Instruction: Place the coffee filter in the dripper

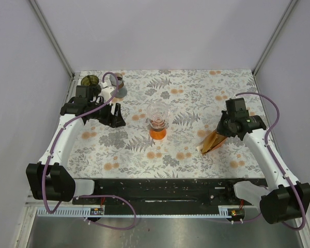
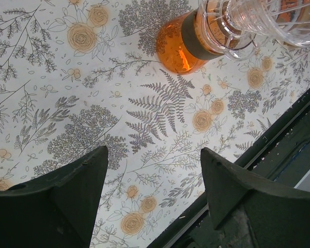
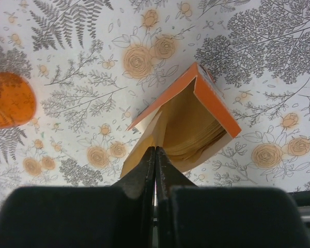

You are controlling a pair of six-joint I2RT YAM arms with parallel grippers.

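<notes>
The clear glass dripper sits on an orange carafe at the table's middle; both show in the left wrist view, dripper and carafe. An open orange filter box lies to the right, with a stack of brown coffee filters inside. My right gripper is shut at the box mouth, pinching the edge of the front filter. My left gripper is open and empty, above the cloth to the left of the carafe.
A dark jar and a small cup stand at the back left corner. The black front rail runs along the table's near edge. Grey walls close in the sides and back.
</notes>
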